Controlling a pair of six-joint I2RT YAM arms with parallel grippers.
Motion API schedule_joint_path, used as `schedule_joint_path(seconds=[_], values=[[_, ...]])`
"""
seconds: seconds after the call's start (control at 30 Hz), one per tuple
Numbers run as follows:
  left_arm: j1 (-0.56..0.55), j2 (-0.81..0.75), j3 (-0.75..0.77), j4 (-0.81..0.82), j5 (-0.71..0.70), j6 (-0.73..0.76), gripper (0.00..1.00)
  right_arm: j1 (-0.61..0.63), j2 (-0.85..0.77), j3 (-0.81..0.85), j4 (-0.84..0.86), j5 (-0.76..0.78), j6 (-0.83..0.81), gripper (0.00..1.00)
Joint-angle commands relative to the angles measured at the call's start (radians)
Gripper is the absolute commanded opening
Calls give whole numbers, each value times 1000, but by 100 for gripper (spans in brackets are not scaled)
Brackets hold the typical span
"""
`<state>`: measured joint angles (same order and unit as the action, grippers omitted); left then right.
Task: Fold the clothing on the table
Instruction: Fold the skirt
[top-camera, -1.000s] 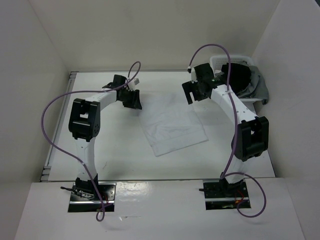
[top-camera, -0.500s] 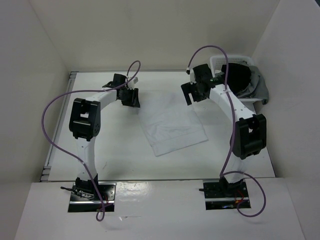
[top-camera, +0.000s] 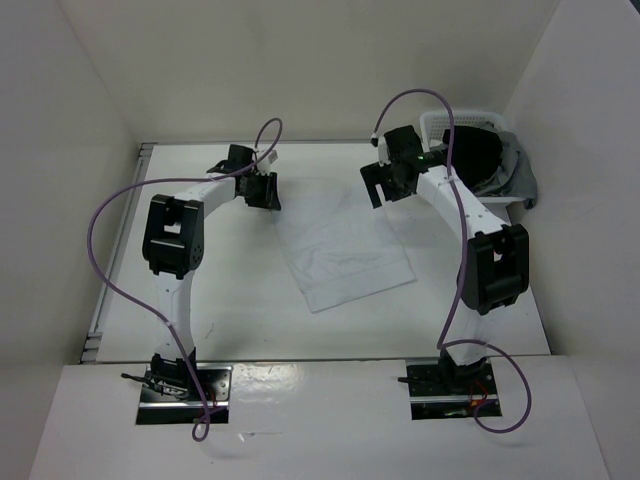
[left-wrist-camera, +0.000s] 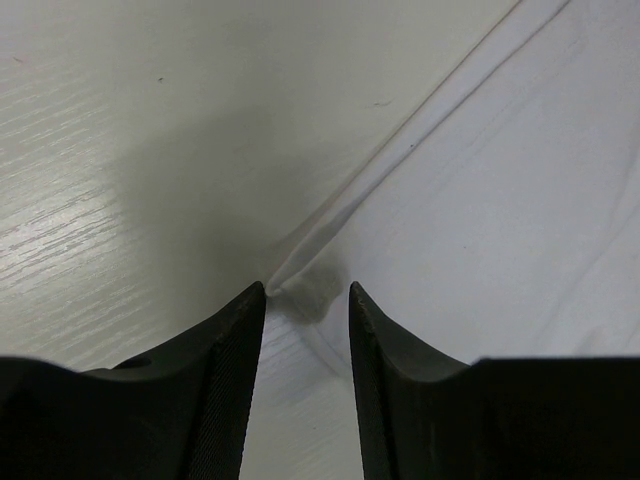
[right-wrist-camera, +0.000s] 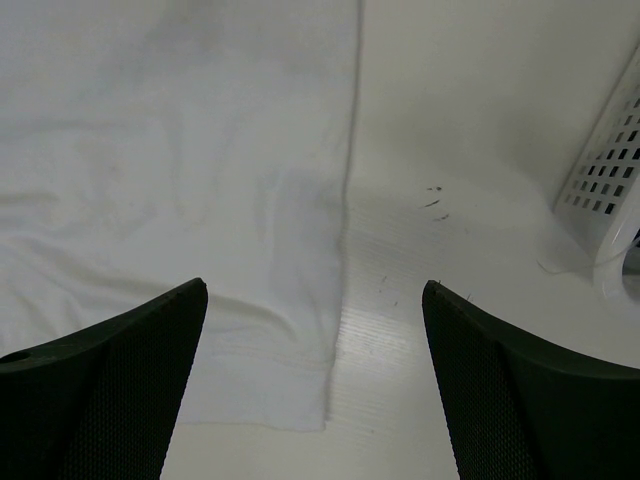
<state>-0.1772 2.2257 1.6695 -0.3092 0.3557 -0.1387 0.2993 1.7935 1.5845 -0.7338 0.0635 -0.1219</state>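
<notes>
Edging slightly toward the far side since a second ago, the left end effector (top-camera: 262, 192) is hanging over the far left corner of the clothing, and the right arm's elbow is sitting a touch more to the left than before. Nearest the arm bases, the desk (top-camera: 230, 290) is lying white and flat. The clothing (top-camera: 345, 245) is spreading lightly wrinkled across its middle, turned at a slant between the two arms.

Farther on, the left wrist view is showing the left end effector (left-wrist-camera: 307, 290) released. Its two fingers are standing a narrow gap apart, with the corner of the clothing (left-wrist-camera: 500, 200) lying right at the tips, not pinched.

The right end effector (top-camera: 385, 185) is hovering at the cloth's far right edge. It is released, fingers spreading wide, with the edge of the clothing (right-wrist-camera: 150, 150) running below between them.

Beyond it, a white perforated basket (top-camera: 465, 112) is sitting in the far right corner, holding a dark grey garment (top-camera: 478, 155).
</notes>
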Motion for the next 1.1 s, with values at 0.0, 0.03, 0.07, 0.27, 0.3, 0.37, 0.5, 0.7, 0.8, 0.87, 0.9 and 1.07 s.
schedule_joint_path(seconds=[0.0,0.03,0.07,0.27,0.3,0.37,0.5,0.7,0.8,0.87,0.9,1.07], values=[[4,23,16,-2,5,-10,46,1,12,54,11,-7,-5,92],[4,23,16,-2,5,-10,45,1,12,54,11,-7,-5,92],[4,23,7,-2,14,-1,42,1,21,54,11,-7,-5,92],[4,-6,-39,-2,23,8,33,1,30,63,11,-7,-5,92],[4,-6,-39,-2,23,8,31,1,30,63,11,-16,-5,92],[4,-15,-48,-11,23,8,23,1,40,63,11,-16,-5,92],[4,-5,-27,-42,23,30,13,-8,88,97,31,-25,-5,92],[4,38,78,-100,23,79,12,-43,278,285,50,-105,-5,88],[4,38,104,-126,14,99,12,-55,358,411,50,-125,-15,86],[4,16,84,-126,3,108,12,-65,450,535,18,-125,-15,85],[4,5,69,-126,3,108,12,-65,469,560,8,-151,-15,82],[-18,-70,-40,-93,-17,129,13,-77,526,631,-6,-189,-15,73]])
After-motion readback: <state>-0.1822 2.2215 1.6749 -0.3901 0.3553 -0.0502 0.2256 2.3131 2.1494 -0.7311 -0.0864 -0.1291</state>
